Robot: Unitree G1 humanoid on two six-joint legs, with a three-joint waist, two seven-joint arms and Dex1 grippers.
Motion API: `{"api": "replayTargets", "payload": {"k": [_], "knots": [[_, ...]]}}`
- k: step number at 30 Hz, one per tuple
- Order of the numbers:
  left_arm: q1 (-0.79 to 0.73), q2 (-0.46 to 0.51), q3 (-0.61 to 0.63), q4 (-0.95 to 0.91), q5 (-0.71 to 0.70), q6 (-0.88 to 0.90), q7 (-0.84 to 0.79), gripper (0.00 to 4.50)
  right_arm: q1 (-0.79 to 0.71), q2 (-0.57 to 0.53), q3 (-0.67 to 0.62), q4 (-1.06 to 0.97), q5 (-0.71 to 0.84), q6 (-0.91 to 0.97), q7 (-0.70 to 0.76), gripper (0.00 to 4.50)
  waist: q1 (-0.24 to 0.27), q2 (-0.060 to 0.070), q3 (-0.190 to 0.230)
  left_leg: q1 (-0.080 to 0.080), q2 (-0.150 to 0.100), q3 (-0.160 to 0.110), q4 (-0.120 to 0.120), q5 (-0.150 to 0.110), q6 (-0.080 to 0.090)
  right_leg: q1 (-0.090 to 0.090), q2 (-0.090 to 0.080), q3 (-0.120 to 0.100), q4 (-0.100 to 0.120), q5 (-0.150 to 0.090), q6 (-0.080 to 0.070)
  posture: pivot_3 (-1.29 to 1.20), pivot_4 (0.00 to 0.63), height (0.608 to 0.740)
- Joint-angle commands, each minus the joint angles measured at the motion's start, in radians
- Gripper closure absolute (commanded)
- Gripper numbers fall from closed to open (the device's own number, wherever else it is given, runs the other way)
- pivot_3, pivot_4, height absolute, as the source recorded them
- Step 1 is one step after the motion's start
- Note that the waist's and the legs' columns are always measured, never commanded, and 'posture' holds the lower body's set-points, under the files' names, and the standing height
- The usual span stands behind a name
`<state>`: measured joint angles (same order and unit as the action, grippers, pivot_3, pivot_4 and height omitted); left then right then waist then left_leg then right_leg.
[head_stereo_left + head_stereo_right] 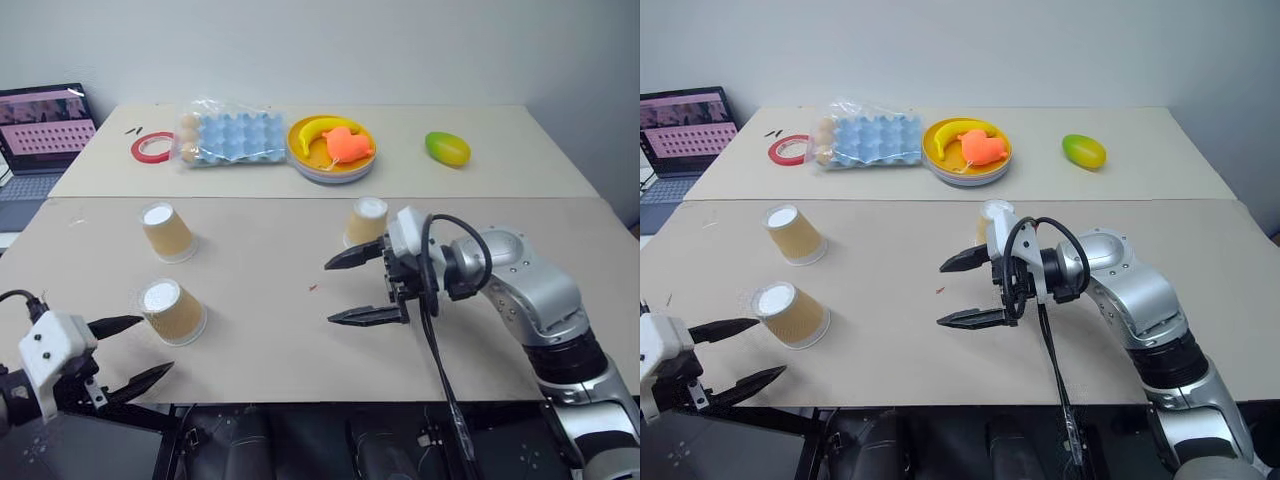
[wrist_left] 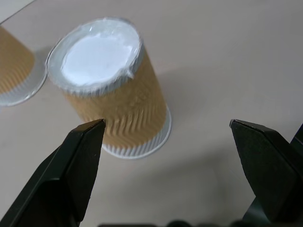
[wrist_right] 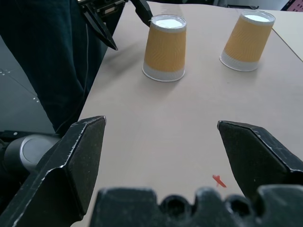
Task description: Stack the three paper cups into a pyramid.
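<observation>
Three paper cups stand upside down, white bases up, on the near table, none stacked. The near-left cup sits just beside the left gripper, whose two black fingers are spread wide with nothing between them. The far-left cup stands behind it, apart from it. The third cup stands near the table's centre, just behind the right gripper. The right gripper points toward the left cups, jaws spread wide and empty. A small red mark lies on the table surface between the grippers.
</observation>
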<state>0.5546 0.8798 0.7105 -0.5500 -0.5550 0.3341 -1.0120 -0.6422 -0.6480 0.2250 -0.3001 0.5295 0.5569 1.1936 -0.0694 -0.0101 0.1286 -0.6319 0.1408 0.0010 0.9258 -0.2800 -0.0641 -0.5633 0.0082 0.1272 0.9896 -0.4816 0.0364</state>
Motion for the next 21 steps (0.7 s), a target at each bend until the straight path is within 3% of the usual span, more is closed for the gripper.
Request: {"api": "replayTargets", "payload": {"k": [1, 21], "knots": [[-0.071, 0.038, 0.022, -0.028, -0.032, 0.048, 0.020, 0.00, 0.004, 0.012, -0.034, -0.028, 0.012, -0.011, -0.020, 0.08, 0.000, 0.000, 0.000, 0.000, 0.000, 0.000, 0.000, 0.000, 0.000, 0.000, 0.000, 0.000, 0.000, 0.000, 0.000, 0.00, 0.150, 0.641], [-0.225, 0.018, -0.142, 0.139, 0.071, 0.004, 0.008, 0.00, 0.028, -0.015, -0.107, -0.055, 0.036, 0.029, -0.094, 0.08, -0.001, 0.000, 0.000, 0.000, 0.000, -0.001, 0.000, 0.000, 0.000, 0.000, 0.001, -0.001, 0.002, 0.000, -0.002, 0.00, 0.150, 0.641]]}}
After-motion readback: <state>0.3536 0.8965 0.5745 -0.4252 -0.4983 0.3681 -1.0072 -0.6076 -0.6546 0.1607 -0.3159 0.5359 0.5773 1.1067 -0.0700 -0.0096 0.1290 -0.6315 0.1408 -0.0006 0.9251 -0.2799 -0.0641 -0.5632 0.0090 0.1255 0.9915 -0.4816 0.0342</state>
